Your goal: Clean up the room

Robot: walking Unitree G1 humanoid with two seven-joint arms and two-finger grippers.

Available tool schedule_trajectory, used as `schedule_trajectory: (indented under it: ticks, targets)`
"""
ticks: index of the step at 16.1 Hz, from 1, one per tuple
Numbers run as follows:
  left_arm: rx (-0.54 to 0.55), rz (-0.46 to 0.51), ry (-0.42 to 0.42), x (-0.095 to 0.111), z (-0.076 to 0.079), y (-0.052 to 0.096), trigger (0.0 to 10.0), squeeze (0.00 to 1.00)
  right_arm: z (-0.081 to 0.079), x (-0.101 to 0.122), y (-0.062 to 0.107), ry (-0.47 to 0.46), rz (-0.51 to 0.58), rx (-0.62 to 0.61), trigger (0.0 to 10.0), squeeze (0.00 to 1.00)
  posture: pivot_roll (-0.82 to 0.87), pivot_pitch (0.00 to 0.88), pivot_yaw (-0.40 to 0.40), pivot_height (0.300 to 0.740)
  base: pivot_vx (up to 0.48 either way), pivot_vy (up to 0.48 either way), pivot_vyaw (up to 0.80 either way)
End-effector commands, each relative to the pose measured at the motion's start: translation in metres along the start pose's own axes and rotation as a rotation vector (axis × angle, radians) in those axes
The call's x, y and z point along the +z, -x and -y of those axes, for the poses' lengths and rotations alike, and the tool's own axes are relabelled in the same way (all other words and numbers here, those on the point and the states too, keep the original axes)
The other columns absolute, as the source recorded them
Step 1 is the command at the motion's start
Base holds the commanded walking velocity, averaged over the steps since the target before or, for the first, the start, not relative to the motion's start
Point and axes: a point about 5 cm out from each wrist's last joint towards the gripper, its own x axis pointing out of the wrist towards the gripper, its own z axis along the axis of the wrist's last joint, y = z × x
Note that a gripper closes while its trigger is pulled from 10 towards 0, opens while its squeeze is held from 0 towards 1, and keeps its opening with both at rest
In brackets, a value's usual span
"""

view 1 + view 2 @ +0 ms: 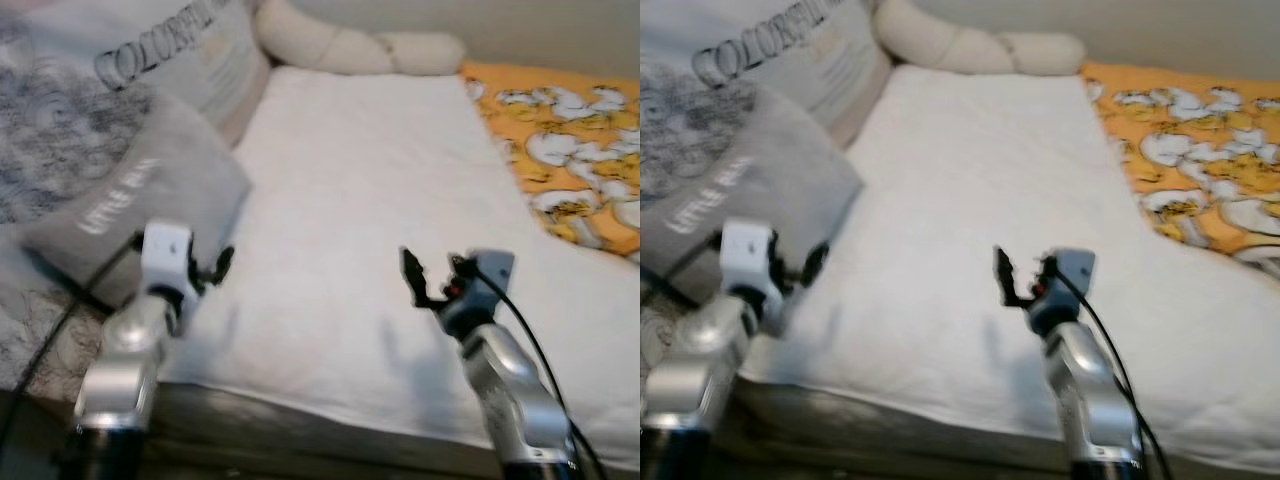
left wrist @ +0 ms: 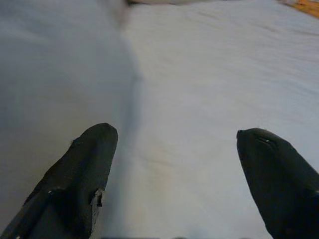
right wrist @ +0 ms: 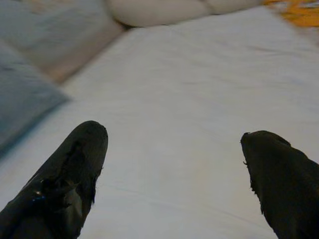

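Observation:
A bed with a white sheet (image 1: 370, 170) lies before me. My left gripper (image 1: 218, 266) hovers over the sheet's near left part, beside a grey pillow (image 1: 140, 200) with white lettering. In the left wrist view its fingers (image 2: 84, 164) stand wide apart over bare sheet, so it is open and holds nothing. My right gripper (image 1: 430, 275) hangs over the near middle of the sheet. It too is open and holds nothing, with both fingers (image 3: 75, 164) spread above the white cloth.
A cream pillow with dark lettering (image 1: 190, 50) leans at the back left. A knotted cream cushion (image 1: 350, 45) lies along the wall. An orange and yellow patterned blanket (image 1: 570, 150) covers the right side. The bed's front edge (image 1: 330, 425) runs below my arms.

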Motion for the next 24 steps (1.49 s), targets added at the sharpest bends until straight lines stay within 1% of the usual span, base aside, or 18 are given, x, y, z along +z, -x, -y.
schedule_trajectory:
  ticks: [1, 3, 4, 5, 6, 8, 10, 11, 12, 14, 16, 18, 24]
  targets:
    - [0.007, -0.001, -0.019, 0.002, -0.001, 0.002, 10.0, 1.0, 0.0, 0.006, -0.002, -0.004, 0.025, -0.01, 10.0, 1.0, 0.02, 0.0, -0.035, 0.74, 0.0, -0.48, 0.0]
    - [0.044, -0.025, -0.013, -0.005, -0.006, 0.008, 10.0, 1.0, 0.002, 0.0, -0.004, -0.008, 0.0, -0.039, 10.0, 1.0, 0.03, 0.0, -0.047, 0.74, 0.0, -0.48, 0.0]
    - [0.051, -0.028, -0.021, -0.003, -0.007, 0.005, 10.0, 1.0, -0.003, -0.002, -0.007, -0.032, -0.009, -0.03, 10.0, 1.0, 0.04, 0.0, -0.048, 0.74, 0.0, -0.48, 0.0]
    - [0.052, -0.028, -0.021, -0.002, -0.008, 0.005, 10.0, 1.0, -0.004, -0.004, -0.007, -0.033, -0.016, -0.024, 10.0, 1.0, 0.03, 0.0, -0.042, 0.74, 0.0, -0.48, 0.0]
    - [0.053, -0.026, -0.015, -0.002, -0.008, 0.005, 10.0, 1.0, -0.005, -0.008, -0.008, -0.022, -0.032, -0.027, 10.0, 1.0, 0.02, 0.0, -0.035, 0.74, 0.0, -0.48, 0.0]
    - [0.057, -0.034, -0.014, -0.003, -0.009, 0.005, 10.0, 1.0, -0.005, -0.011, -0.01, -0.048, -0.045, -0.049, 10.0, 1.0, 0.02, 0.0, -0.032, 0.74, 0.0, -0.48, 0.0]
    - [0.056, -0.042, -0.02, -0.001, -0.009, 0.002, 10.0, 1.0, -0.008, -0.014, -0.013, -0.018, -0.07, -0.025, 10.0, 1.0, 0.02, 0.0, -0.026, 0.74, 0.0, -0.48, 0.0]
    - [0.054, -0.045, -0.026, -0.001, -0.008, 0.0, 10.0, 1.0, -0.008, -0.015, -0.014, -0.011, -0.072, -0.025, 10.0, 1.0, 0.02, 0.0, -0.022, 0.74, 0.0, -0.48, 0.0]
    - [0.044, -0.044, -0.05, 0.0, -0.005, -0.002, 10.0, 1.0, -0.007, -0.013, -0.016, -0.032, -0.065, -0.034, 10.0, 1.0, 0.02, 0.0, -0.029, 0.74, 0.0, -0.48, 0.0]
    - [0.04, -0.036, -0.055, 0.004, -0.003, -0.004, 10.0, 1.0, -0.008, -0.014, -0.017, -0.05, -0.068, -0.03, 10.0, 1.0, 0.02, 0.0, -0.026, 0.74, 0.0, -0.48, 0.0]
    - [0.039, -0.033, -0.061, 0.005, -0.004, -0.005, 10.0, 1.0, -0.008, -0.017, -0.017, -0.053, -0.069, -0.045, 10.0, 1.0, 0.02, 0.0, -0.02, 0.74, 0.0, -0.48, 0.0]
    - [0.044, -0.033, -0.064, 0.006, -0.005, -0.005, 10.0, 1.0, -0.008, -0.017, -0.018, -0.075, -0.065, -0.051, 10.0, 1.0, 0.02, 0.0, -0.017, 0.74, 0.0, -0.48, 0.0]
    - [0.036, -0.032, -0.07, 0.007, -0.004, -0.006, 10.0, 1.0, -0.007, -0.012, -0.021, -0.065, -0.045, -0.041, 10.0, 1.0, 0.03, 0.0, -0.015, 0.74, 0.0, -0.48, 0.0]
